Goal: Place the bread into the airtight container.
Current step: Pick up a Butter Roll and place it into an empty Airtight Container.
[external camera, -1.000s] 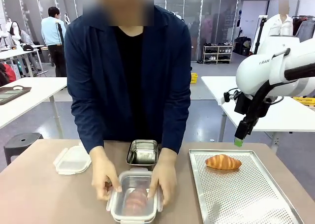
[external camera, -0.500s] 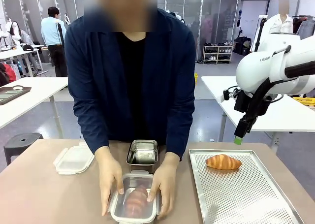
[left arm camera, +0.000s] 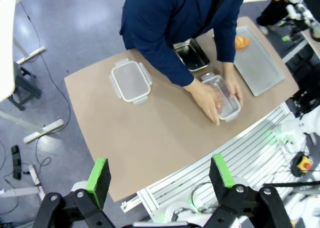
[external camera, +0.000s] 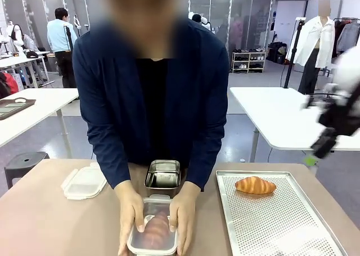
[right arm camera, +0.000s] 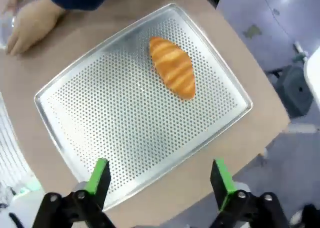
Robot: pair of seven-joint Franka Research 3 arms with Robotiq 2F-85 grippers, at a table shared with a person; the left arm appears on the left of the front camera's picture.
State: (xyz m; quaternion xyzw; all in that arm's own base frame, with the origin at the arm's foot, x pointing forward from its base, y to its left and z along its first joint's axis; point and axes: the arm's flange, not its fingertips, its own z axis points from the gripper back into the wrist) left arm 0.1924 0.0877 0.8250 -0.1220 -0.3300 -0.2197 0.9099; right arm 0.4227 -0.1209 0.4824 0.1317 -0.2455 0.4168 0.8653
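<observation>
Bread [external camera: 156, 232] lies inside the clear airtight container [external camera: 152, 249] at the near middle of the worktop [external camera: 45, 222]. Sweeping from the left, we find our left gripper [left arm camera: 159, 175] hanging high over the worktop, fingers apart and empty. Next come a white clip lid [external camera: 83, 182] lying flat and a metal box [external camera: 163, 174] just behind the container. The person's hands [external camera: 131, 214] press against both long sides of the container. Farther right, a croissant [external camera: 255, 184] lies on the perforated tray [external camera: 270, 222] near its far edge. Our right gripper [right arm camera: 157, 175] hovers above that tray, fingers apart, holding nothing.
</observation>
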